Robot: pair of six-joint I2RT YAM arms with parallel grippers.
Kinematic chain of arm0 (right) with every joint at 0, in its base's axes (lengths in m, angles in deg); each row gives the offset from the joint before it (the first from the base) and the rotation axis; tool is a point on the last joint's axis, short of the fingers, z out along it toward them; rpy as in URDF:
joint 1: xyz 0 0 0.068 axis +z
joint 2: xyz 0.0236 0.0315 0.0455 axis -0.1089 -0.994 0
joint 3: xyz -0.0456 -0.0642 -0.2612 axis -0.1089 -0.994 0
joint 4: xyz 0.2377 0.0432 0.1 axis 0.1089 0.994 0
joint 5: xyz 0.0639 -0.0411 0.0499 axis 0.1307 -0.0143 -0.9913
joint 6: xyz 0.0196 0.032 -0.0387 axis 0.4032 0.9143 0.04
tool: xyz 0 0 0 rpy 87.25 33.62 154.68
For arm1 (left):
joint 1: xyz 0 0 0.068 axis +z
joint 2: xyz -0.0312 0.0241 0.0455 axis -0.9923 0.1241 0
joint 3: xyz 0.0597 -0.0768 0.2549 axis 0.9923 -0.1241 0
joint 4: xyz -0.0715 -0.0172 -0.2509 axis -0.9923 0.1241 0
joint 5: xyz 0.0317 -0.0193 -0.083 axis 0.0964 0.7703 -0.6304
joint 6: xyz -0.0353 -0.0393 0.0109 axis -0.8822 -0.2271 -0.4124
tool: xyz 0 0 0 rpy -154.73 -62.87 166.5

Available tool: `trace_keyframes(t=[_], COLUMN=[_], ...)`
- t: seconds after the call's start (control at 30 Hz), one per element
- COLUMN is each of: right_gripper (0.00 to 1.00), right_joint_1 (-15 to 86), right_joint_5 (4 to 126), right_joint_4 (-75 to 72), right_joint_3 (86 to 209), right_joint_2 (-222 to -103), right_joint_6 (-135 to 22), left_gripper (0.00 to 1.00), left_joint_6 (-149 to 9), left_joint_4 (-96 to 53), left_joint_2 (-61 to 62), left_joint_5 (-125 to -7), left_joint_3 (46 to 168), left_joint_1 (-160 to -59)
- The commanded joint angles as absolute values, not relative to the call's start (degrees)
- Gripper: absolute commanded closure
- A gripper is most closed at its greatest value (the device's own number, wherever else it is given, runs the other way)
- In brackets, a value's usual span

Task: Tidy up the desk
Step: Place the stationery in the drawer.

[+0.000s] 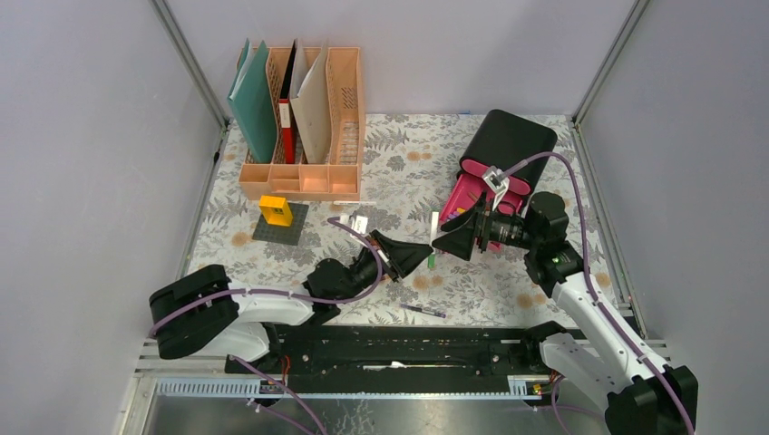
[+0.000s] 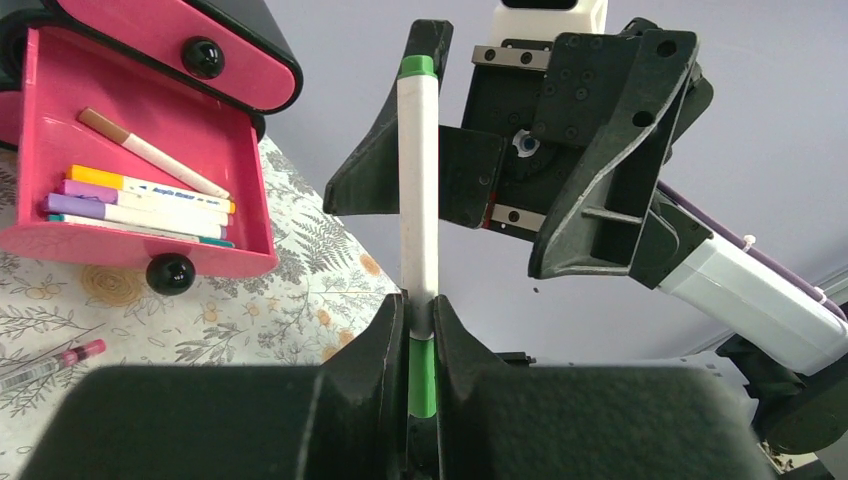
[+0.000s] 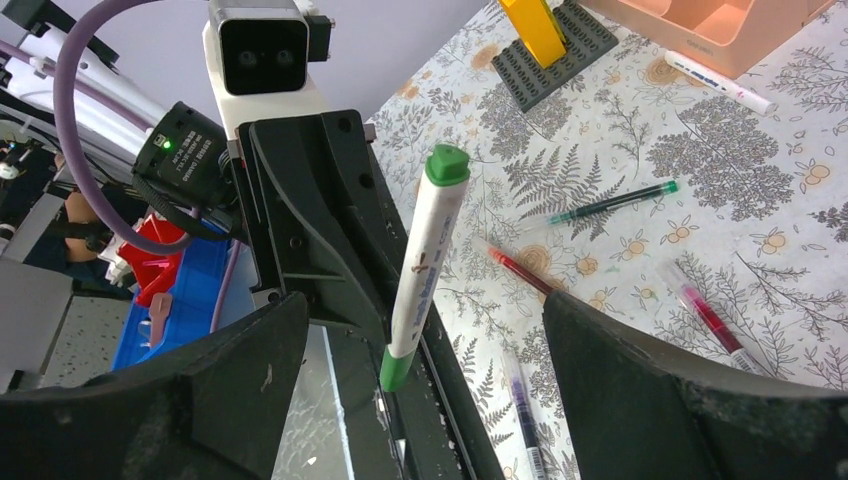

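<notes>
Left gripper (image 2: 420, 335), its arm reaching low over the desk (image 1: 508, 290), pinches one marker (image 2: 418, 200) near a green end. Right gripper (image 3: 425, 305), elbow bent, gapes wide around the marker's other end (not touching). Below the marker, four pens (image 3: 610, 203) lie loose on the desk.

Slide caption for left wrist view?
Left gripper holds a marker up to the open right gripper; pink drawer open nearby.
</notes>
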State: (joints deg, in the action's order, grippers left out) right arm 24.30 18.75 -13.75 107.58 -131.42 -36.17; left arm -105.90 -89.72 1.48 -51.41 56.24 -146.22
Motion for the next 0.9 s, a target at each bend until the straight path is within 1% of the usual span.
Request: trace_keyframes(t=[0.0,0.07,0.23,0.43,0.57,0.6,0.63,0.7,0.8,0.87], right_gripper=[0.09,0.2,0.41,0.62,0.85,0.93,0.99,1.0,1.0,1.0], right_joint_1=[24.0,24.0,24.1,24.1,24.1,24.1,24.1,24.1,24.0,24.1], right_joint_5=[18.3,17.4,16.5,14.7,13.3,12.9,12.7,12.6,13.5,15.2], right_joint_4=[-19.7,-20.8,-21.2,-21.8,-21.9,-21.9,-21.9,-21.8,-19.5,-16.1], right_joint_3=[106.4,106.0,106.2,106.3,106.6,106.7,106.8,107.0,107.8,108.6], right_joint_2=[-131.6,-131.9,-133.0,-133.6,-134.1,-134.3,-134.4,-134.1,-133.0,-132.1], right_joint_6=[-33.8,-33.1,-32.7,-32.5,-32.7,-32.8,-32.9,-33.5,-36.7,-40.7], left_gripper=[1.0,1.0,1.0,1.0,1.0,0.98,0.88,0.64,0.38,0.27], left_joint_6=[-104.9,-104.9,-104.7,-104.5,-104.4,-104.4,-104.4,-104.1,-102.8,-101.3], left_joint_4=[-95.5,-95.9,-95.9,-96.0,-96.0,-96.0,-95.7,-94.3,-91.2,-88.5], left_joint_2=[3.3,3.9,4.9,5.9,6.1,6.1,6.1,5.6,3.7,1.7], left_joint_5=[-50.5,-50.5,-50.6,-50.6,-50.6,-50.7,-50.7,-50.8,-50.3,-49.1], left_joint_3=[59.0,59.3,59.9,60.1,60.2,60.2,60.2,60.2,59.6,58.9], left_joint_1=[-147.3,-147.4,-147.9,-148.0,-148.0,-148.0,-148.0,-148.0,-148.0,-147.9])
